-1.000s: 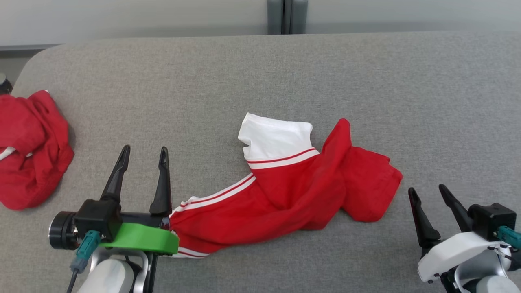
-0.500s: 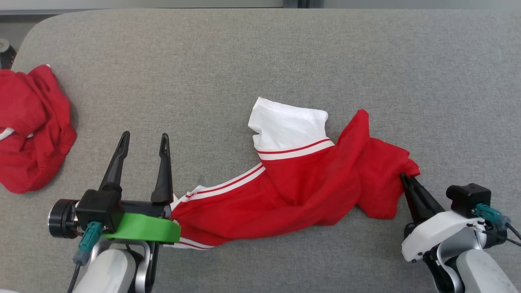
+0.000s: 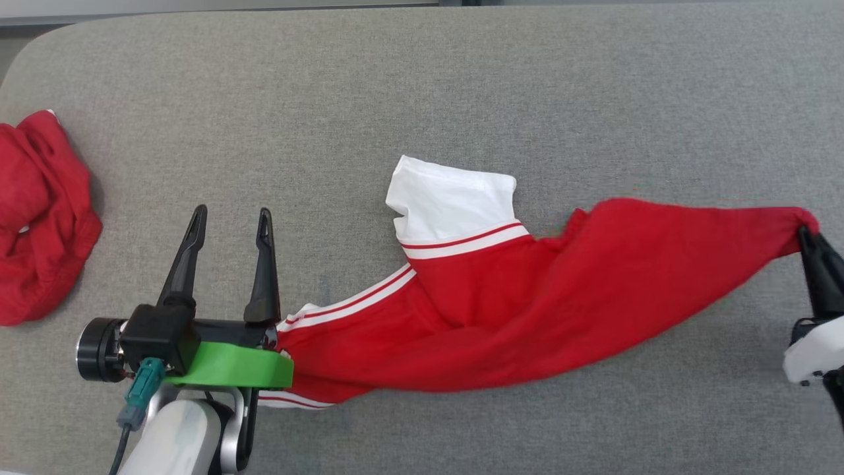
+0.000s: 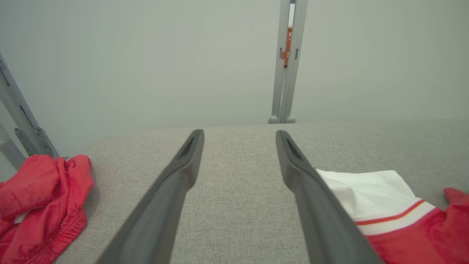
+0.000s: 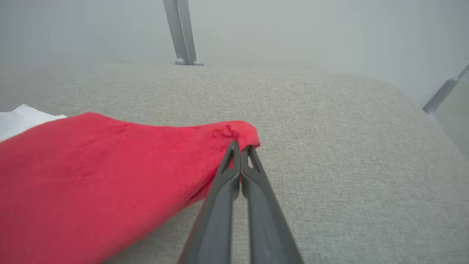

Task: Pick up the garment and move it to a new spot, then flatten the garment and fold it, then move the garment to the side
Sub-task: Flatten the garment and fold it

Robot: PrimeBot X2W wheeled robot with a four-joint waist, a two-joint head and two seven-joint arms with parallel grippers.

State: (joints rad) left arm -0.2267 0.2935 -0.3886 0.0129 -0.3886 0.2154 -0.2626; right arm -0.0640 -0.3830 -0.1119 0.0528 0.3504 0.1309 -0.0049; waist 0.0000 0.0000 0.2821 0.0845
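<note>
You are looking down on a broad grey fabric-covered surface. A pale wall stands behind it, and a pair of grey posts stands at its far edge.

The garment is red, with a white panel and white-and-red stripes. It lies across the middle of that surface, drawn out sideways almost to the right edge of the head view. The white panel lies flat on the far side of the red cloth, roughly midway between your two grippers.

Your right gripper has its two dark fingers pressed together on the red tip at the garment's far right end. In the right wrist view the cloth bunches right at the fingertips, and the red fabric runs off to that view's left as one long smooth fold. You cannot tell whether that stretch rests on the surface or hangs just clear of it.

Your left gripper stands wide — fingers spread, with only bare grey surface between them. The garment's striped end lies close against the green band at its wrist, on the gripper's right side.

Well apart, at the left edge of the head view, a second red cloth lies crumpled in a heap.
</note>
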